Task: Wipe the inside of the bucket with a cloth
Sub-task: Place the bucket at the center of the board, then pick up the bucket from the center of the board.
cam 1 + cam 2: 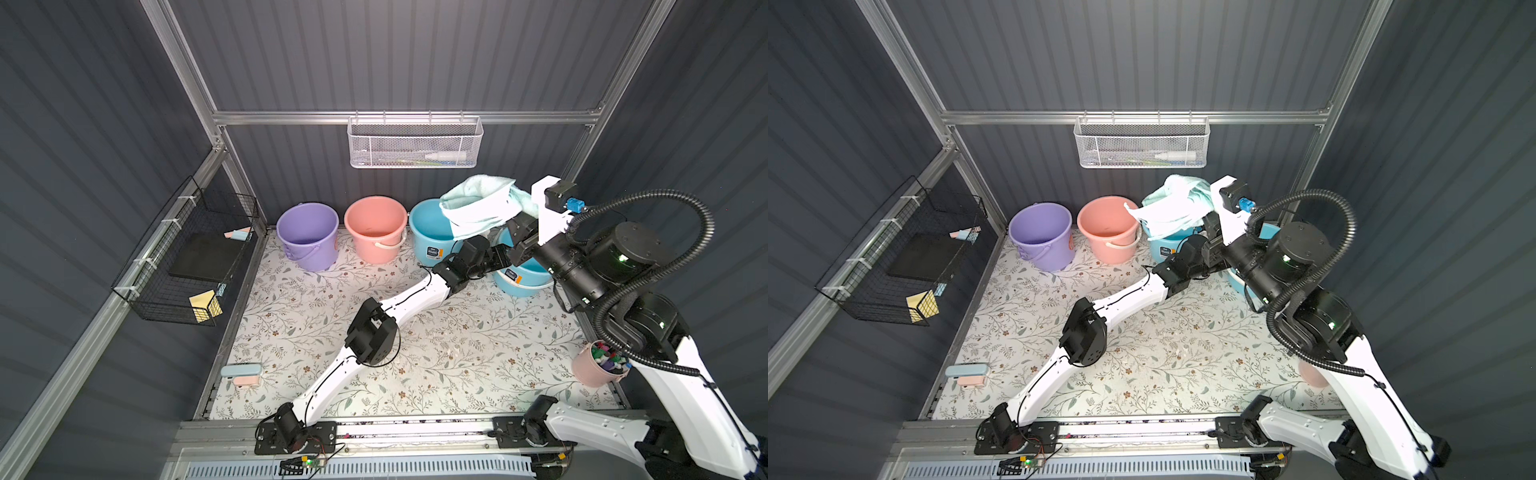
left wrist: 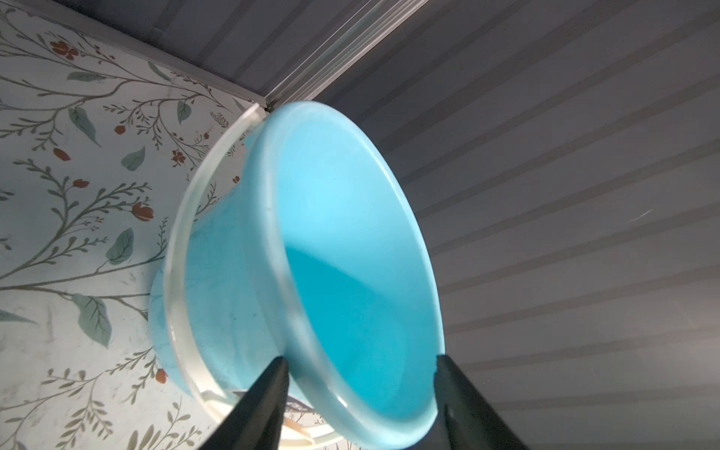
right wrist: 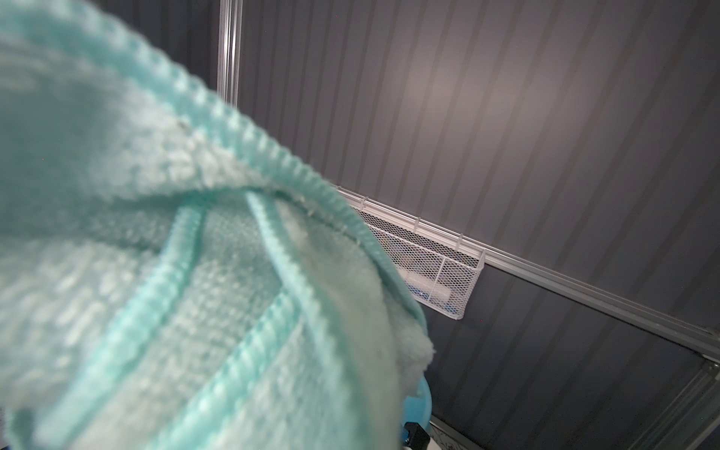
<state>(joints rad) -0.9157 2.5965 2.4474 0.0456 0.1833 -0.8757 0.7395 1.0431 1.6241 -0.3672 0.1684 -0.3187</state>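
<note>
A rumpled pale aqua cloth (image 1: 478,203) (image 1: 1175,208) hangs bunched in the air above the back right buckets. My right gripper (image 1: 512,218) is shut on it, fingers buried in its folds. In the right wrist view the cloth (image 3: 156,272) fills most of the picture and hides the jaws. A blue bucket (image 1: 525,278) (image 2: 350,233) stands at the far right, partly under both arms. My left gripper (image 1: 505,253) (image 2: 362,366) is open at its near rim, one finger outside the wall and one across the mouth, gripping nothing. The bucket's inside looks bare.
A second blue bucket (image 1: 428,232), a pink bucket (image 1: 376,226) and a purple bucket (image 1: 307,232) line the back wall. A white mesh basket (image 1: 415,145) hangs above them. A black wire basket (image 1: 187,257) is on the left wall. A pink cup of markers (image 1: 598,365) stands front right.
</note>
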